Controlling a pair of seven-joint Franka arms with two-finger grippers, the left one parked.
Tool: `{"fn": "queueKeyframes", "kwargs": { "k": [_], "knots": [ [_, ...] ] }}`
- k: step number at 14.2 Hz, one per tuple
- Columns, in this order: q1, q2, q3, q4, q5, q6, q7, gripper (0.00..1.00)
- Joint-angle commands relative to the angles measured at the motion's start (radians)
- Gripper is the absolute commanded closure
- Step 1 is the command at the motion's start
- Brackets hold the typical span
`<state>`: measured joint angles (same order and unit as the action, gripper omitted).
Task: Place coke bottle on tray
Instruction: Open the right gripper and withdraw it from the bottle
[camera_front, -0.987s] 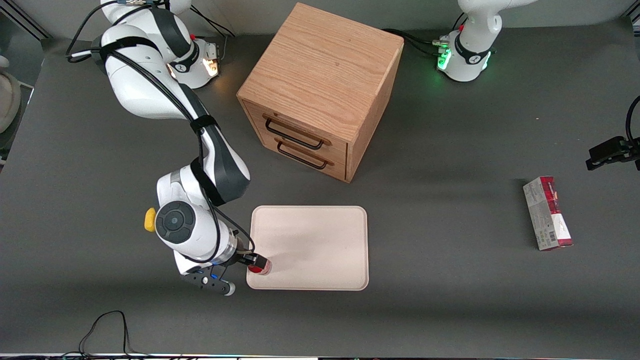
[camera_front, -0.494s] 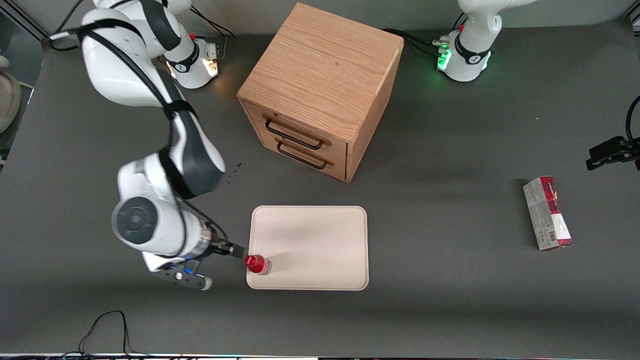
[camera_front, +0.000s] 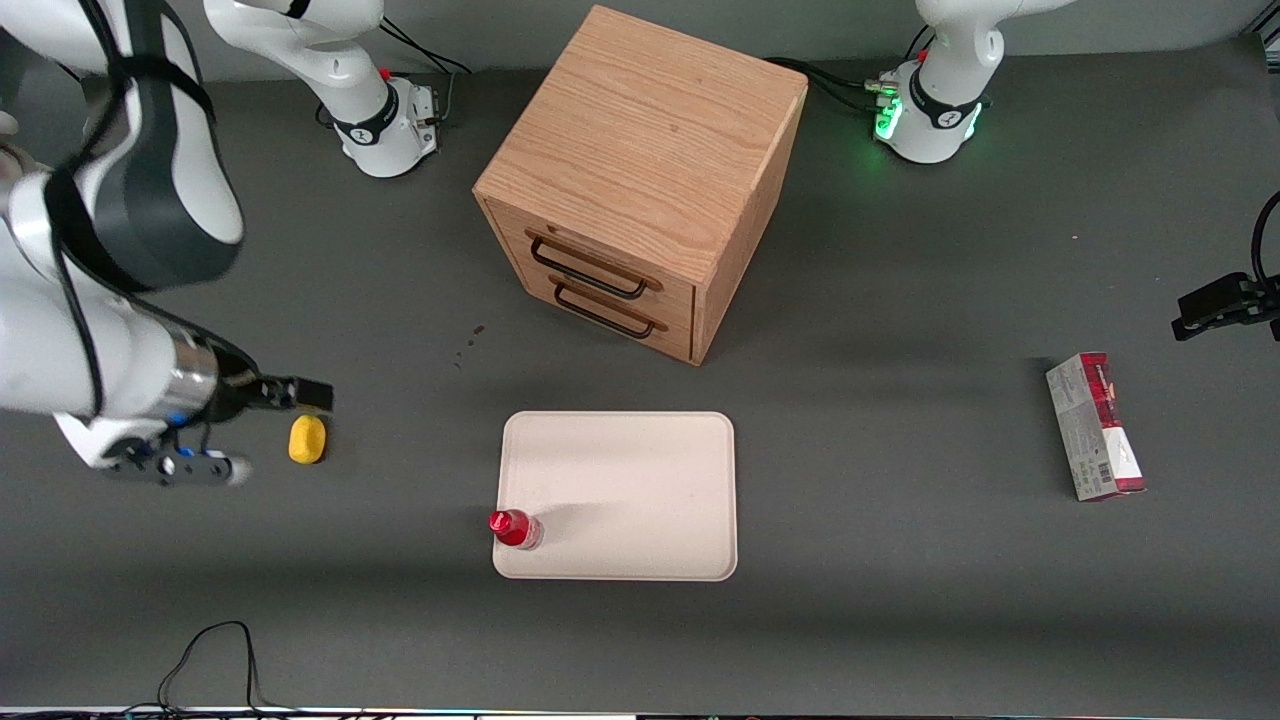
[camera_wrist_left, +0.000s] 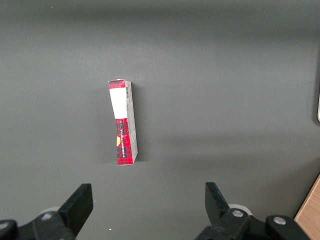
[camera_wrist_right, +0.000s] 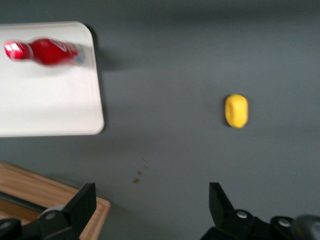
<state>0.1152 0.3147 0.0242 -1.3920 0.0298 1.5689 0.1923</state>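
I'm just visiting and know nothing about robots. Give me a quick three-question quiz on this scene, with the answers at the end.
1. True or false: the coke bottle stands on the tray, near a corner on the side nearest the front camera.
2. What is the gripper holding? A) the bottle B) the yellow object C) nothing
3. Fill in: the red-and-grey carton lies on the table toward the ____ arm's end.

Key
1. True. It is upright at the tray's edge.
2. C. The gripper is open, apart from the tray, above the table beside the yellow object.
3. Parked. The wooden drawer cabinet stands farther from the front camera than the tray.
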Motion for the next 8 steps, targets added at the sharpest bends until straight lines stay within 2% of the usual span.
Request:
{"fn": "queueKeyframes", "kwargs": {
  "k": [1,8],
  "knots": [
    [0.009,-0.287,-0.047,-0.375,0.021,0.134,-0.089,0.00],
    [0.052,-0.267,-0.135,-0.291,0.021,0.091,-0.110,0.00]
  ]
}}
